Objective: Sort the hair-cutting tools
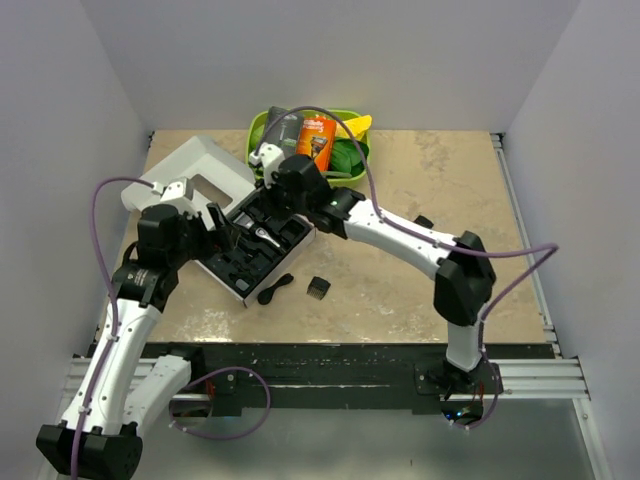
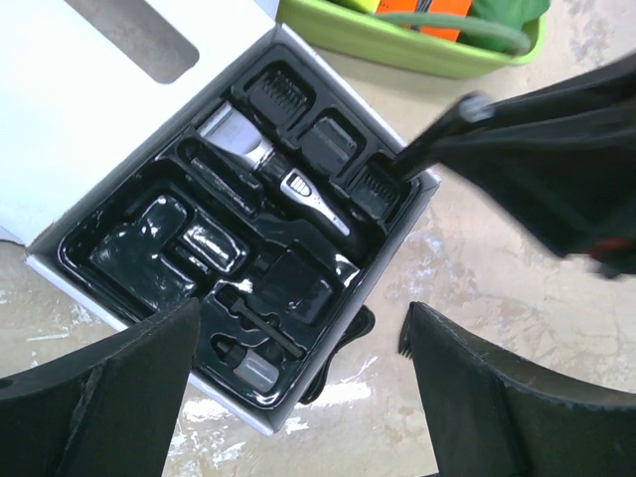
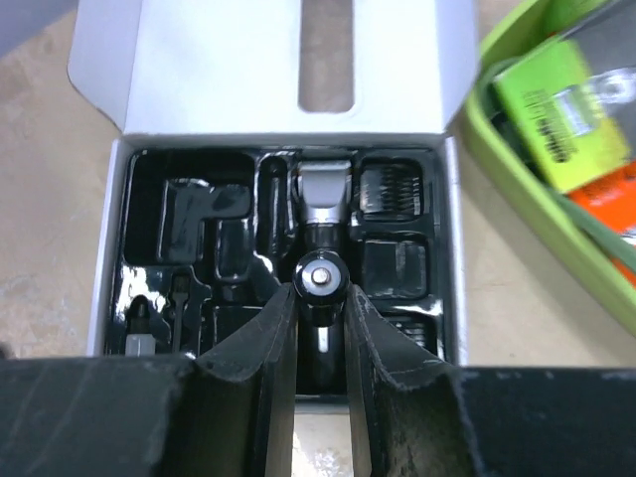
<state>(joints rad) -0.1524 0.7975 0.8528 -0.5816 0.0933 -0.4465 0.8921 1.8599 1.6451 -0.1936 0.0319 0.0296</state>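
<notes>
Pinching a small black piece, my right tool [image 3: 320,298] holds it above the tray. Meanwhile my left tool [image 2: 303,318] hangs spread above. The combs [image 1: 318,287] and curved piece [image 1: 275,291] lie on the bench [image 1: 420,290] alongside.

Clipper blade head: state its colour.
Silver blade head, on the black clipper; shows best in the right wrist view.

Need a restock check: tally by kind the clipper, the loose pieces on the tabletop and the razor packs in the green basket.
clipper: 1
guide comb: 2
curved piece: 1
razor packs: 2, orange pack and grey-and-green pack
Total: 6
</notes>
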